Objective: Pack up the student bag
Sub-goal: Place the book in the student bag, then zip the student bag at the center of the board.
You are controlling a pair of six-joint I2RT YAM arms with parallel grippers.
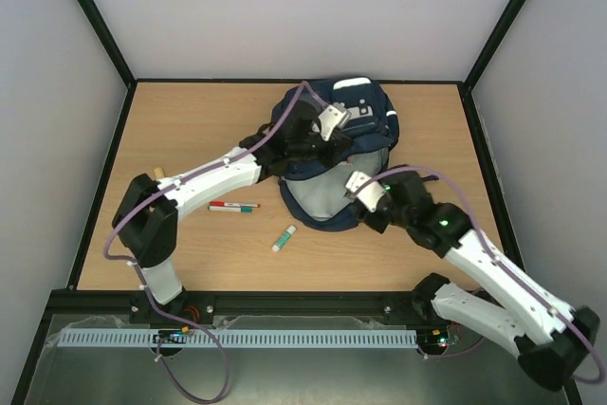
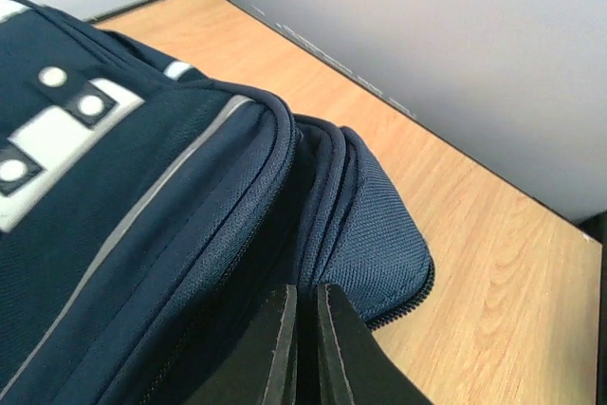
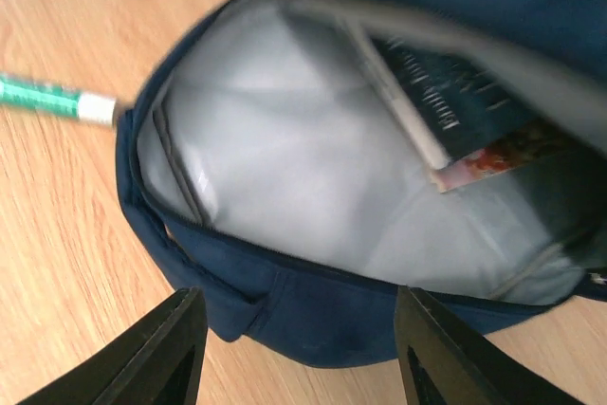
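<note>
Nearest the arm bases, the right gripper [image 1: 357,187] hangs released, its two dark fingers [image 3: 180,353] spread wide with nothing between them. It is poised just above the near rim of the student bag [image 1: 365,106], whose mouth gapes toward it and shows pale grey lining. Tucked inside against the upper wall of that opening is a dark book [image 3: 455,92] with a coloured corner. On the wooden table [image 1: 190,130] left of the bag's mouth lies a green-and-white glue stick [image 1: 284,239], and a little beyond it a white marker [image 1: 233,206] with a red cap, both apart from the bag. The bag itself lies at the table's middle toward the far side. At its upper flap the left gripper [image 1: 324,142] is clenched, its fingertips [image 2: 280,348] pressed together on the navy fabric by the zipper seam.
</note>
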